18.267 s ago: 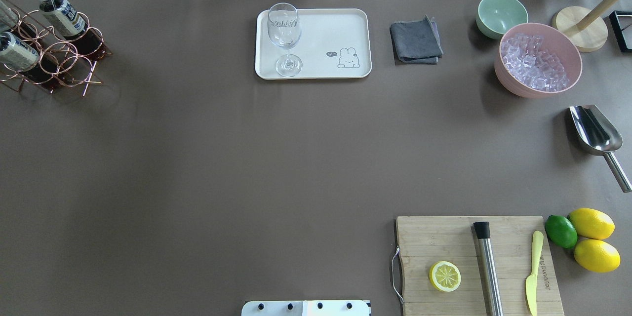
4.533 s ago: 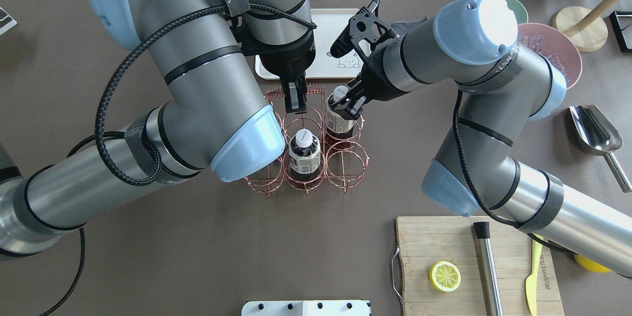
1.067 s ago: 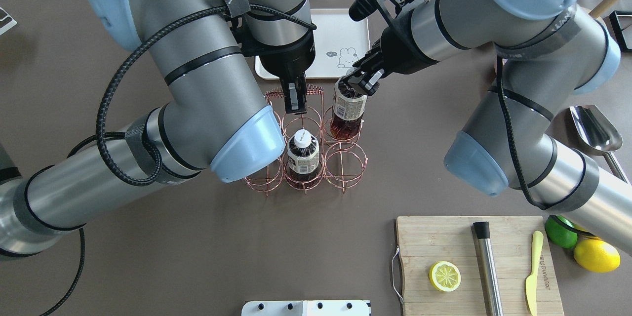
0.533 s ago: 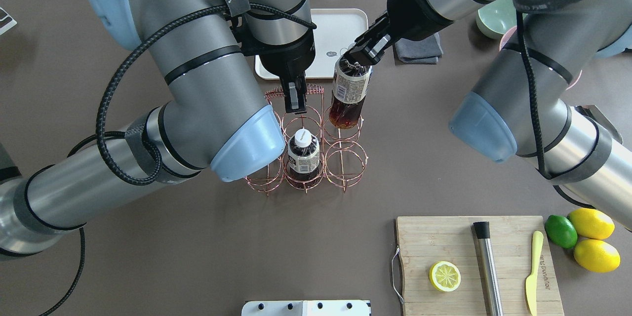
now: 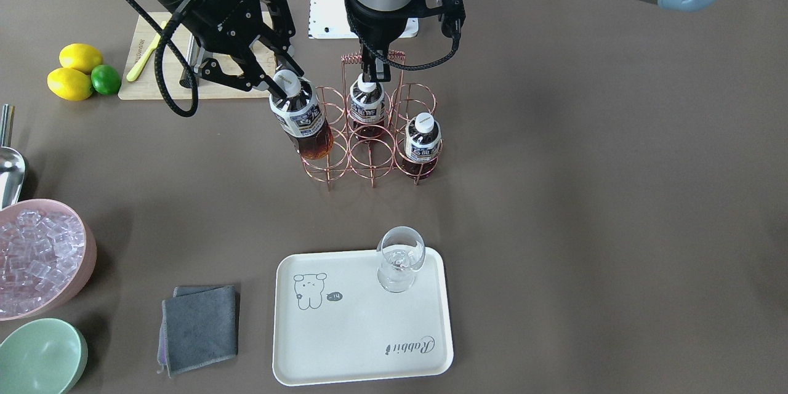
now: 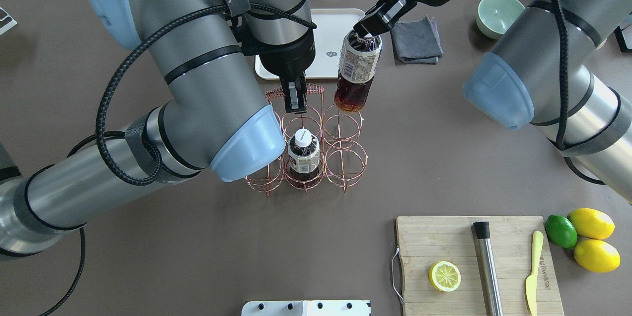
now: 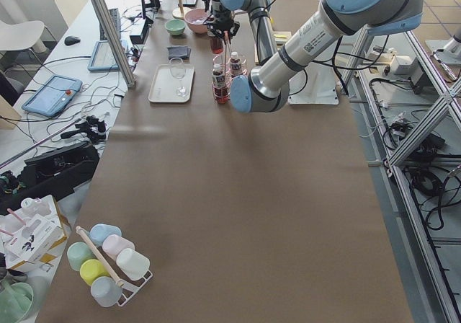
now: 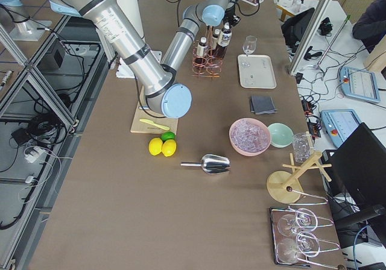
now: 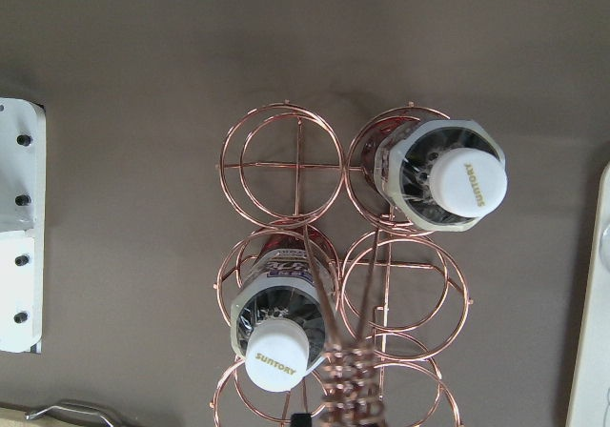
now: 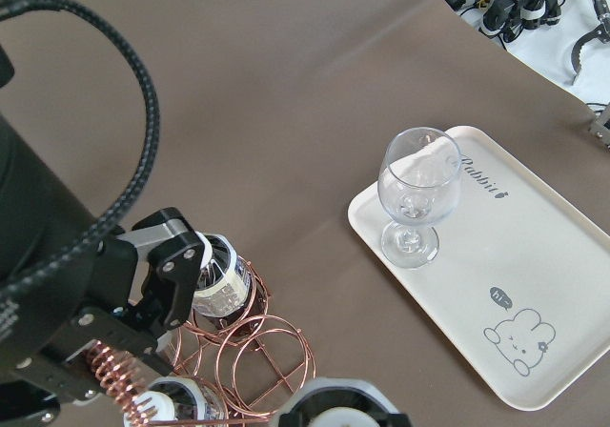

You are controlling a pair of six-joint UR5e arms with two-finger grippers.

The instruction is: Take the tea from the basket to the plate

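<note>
My right gripper [image 6: 368, 29] is shut on the white cap of a tea bottle [image 6: 356, 71] and holds it tilted in the air, lifted out of the copper wire basket [image 6: 345, 158]. In the front view the bottle [image 5: 301, 120] hangs at the basket's [image 5: 369, 157] edge, under the right gripper [image 5: 284, 81]. My left gripper [image 6: 295, 101] is shut on the basket's handle [image 5: 372, 60]. Two more tea bottles [image 5: 367, 104] [image 5: 423, 138] stand in cells; the left wrist view shows them [image 9: 448, 174] [image 9: 281, 327]. The cream plate [image 5: 363, 326] holds a stemmed glass [image 5: 400, 258].
A grey cloth [image 6: 416, 39] lies beside the plate [image 6: 340, 29]. A mint bowl [image 6: 498, 12], a pink bowl of ice [image 5: 37, 255] and a metal scoop [image 5: 9, 166] are on the right. A cutting board [image 6: 444, 237] with a lemon half [image 6: 445, 276] is front right.
My right gripper has risen with the tea bottle, drawn it up out of its basket cell and moved it toward the plate. The left gripper has stayed on the handle.
</note>
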